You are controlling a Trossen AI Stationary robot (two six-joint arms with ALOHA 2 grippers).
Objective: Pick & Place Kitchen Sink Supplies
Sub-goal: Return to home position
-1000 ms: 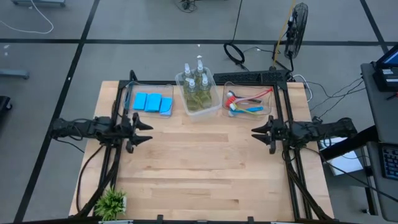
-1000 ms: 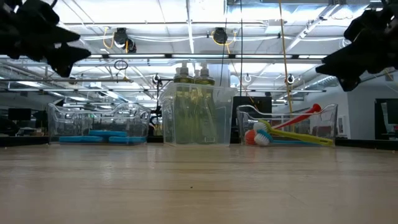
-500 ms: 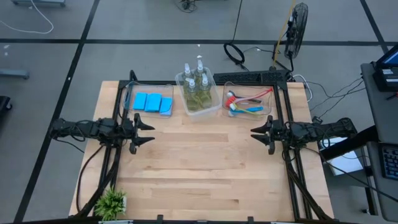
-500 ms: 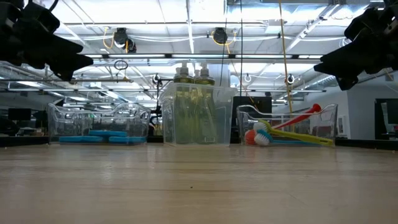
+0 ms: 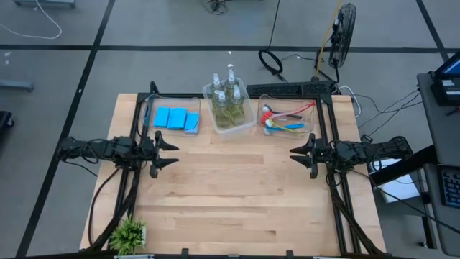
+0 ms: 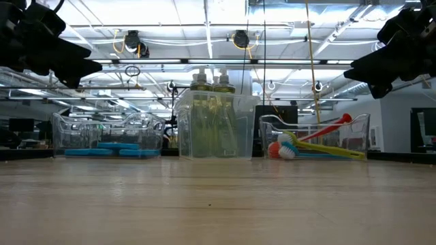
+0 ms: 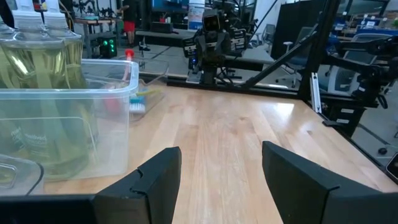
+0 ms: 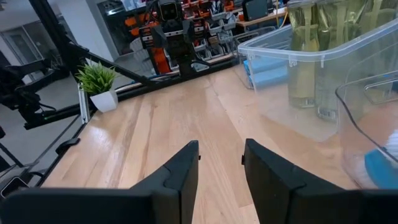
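Left gripper [image 5: 171, 154] hovers empty with fingers spread above the table [image 5: 237, 208], nearer the front edge than the middle bin [image 5: 248, 128] and off to its left. The right gripper [image 5: 294, 154] mirrors it off to that bin's right, fingers likewise apart and holding nothing. Sorting looks finished: the pump bottles [image 5: 228, 97] stand inside the middle bin, the blue sponges [image 5: 176, 119] lie in the left bin [image 5: 149, 115] beside it, and the brushes [image 5: 284, 124] lie in the right bin [image 5: 287, 103]. Judging by this, the homing step is in hand; next, both arms need only settle back, clear of the bins.

Blue sponges [image 5: 177, 119]; yellow-green bottles [image 5: 228, 108]; red, blue brushes [image 5: 286, 121]; green plant [image 5: 130, 233].
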